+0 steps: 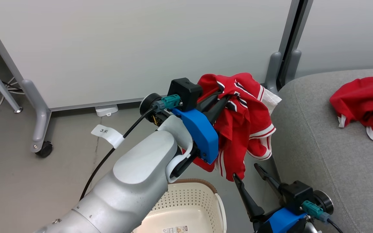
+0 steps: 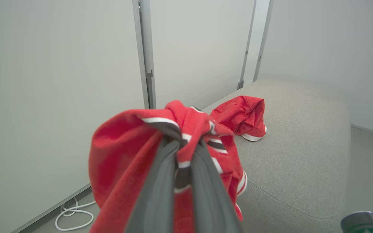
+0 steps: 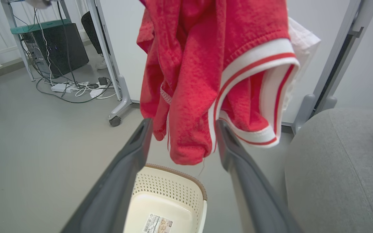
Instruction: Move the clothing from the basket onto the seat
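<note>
Now the left claw (image 1: pixel 225 97) is clenched on a red garment (image 1: pixel 238 129), pinching a bunched fold at the middle of the head view. The cloth hangs above and to the right of the basket (image 1: pixel 206 184) and just left of the seat's (image 1: pixel 319 145) rounded edge. The right claw (image 1: pixel 246 171) stands released at the lower right, fingers spread under the dangling hem; whether they brush it I cannot tell.

The step in hand looks like a second grip on the hanging cloth, by the right claw. For the carry to the seat afterwards, the arm should travel toward the right of the frame, high enough that the trailing hem clears the cushion's edge. It should then lower until the cloth rests on the grey fabric before letting go. A spot well in from the edge, beside the other red garment (image 1: pixel 364 103) lying at the upper right, should keep it from sliding off. Before all that, the free claw should close on the hanging cloth to take it over.

The held garment is fuzzy and crumpled, with white hems striped red, a black-and-white band near the grip and a white piece poking out on its right side.
</note>
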`<state>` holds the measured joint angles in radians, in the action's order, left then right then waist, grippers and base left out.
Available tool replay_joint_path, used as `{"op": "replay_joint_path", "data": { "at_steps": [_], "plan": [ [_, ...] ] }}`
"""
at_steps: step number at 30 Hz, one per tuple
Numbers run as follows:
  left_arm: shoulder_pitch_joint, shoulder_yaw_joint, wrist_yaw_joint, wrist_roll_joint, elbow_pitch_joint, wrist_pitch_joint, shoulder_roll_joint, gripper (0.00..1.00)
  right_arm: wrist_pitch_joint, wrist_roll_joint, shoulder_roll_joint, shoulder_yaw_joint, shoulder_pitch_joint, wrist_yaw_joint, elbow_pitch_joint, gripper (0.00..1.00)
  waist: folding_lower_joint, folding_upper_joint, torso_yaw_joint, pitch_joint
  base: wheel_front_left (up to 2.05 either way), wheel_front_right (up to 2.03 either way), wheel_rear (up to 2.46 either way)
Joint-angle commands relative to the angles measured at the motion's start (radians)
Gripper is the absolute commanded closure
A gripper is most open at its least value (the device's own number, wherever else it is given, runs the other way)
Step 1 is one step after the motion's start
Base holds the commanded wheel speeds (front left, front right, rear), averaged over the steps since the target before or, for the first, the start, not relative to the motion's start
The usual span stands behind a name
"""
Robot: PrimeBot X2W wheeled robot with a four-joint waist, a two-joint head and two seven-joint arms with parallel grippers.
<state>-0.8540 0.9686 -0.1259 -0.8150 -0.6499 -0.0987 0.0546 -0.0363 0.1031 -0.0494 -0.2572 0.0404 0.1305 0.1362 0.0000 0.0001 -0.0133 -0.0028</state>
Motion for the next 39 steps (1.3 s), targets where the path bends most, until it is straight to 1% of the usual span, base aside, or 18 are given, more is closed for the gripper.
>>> {"op": "replay_joint_path", "data": {
  "at_steps": [1,11,19,23,29,39],
  "plan": [
    [-0.018,0.003,-0.007,-0.006,-0.001,-0.006,-0.002,1.0,0.001,0.004,-0.002,0.002,-0.012,0.0,-0.005,0.0,0.0,-0.0001,-0.002,-0.001,0.0,0.0,0.0],
    [-0.031,0.034,-0.007,-0.033,-0.018,-0.026,-0.004,1.0,-0.004,0.01,-0.002,0.018,-0.008,0.0,-0.009,0.0,0.0,-0.0001,-0.005,0.004,0.0,0.0,0.0],
    [-0.043,0.062,0.0,-0.057,-0.004,-0.036,-0.004,1.0,0.006,0.038,-0.002,0.018,0.07,0.0,0.021,0.0,0.0,-0.0001,0.003,0.034,0.0,0.0,0.0],
    [-0.052,0.076,0.004,-0.066,0.0,-0.04,-0.004,1.0,0.011,0.056,-0.002,0.011,0.141,0.0,0.076,0.0,0.0,-0.0001,0.006,0.043,0.0,0.0,0.0],
    [-0.059,0.1,0.008,-0.085,0.004,-0.045,-0.004,1.0,-0.001,0.089,-0.002,0.001,0.252,0.0,0.195,0.0,0.0,-0.0001,0.015,0.044,0.0,0.0,0.0],
    [-0.069,0.131,0.014,-0.112,-0.005,-0.052,-0.004,1.0,-0.021,0.153,-0.002,-0.079,0.384,0.0,0.391,0.0,0.0,-0.0001,0.006,0.034,0.0,0.0,0.0]
  ]
}}
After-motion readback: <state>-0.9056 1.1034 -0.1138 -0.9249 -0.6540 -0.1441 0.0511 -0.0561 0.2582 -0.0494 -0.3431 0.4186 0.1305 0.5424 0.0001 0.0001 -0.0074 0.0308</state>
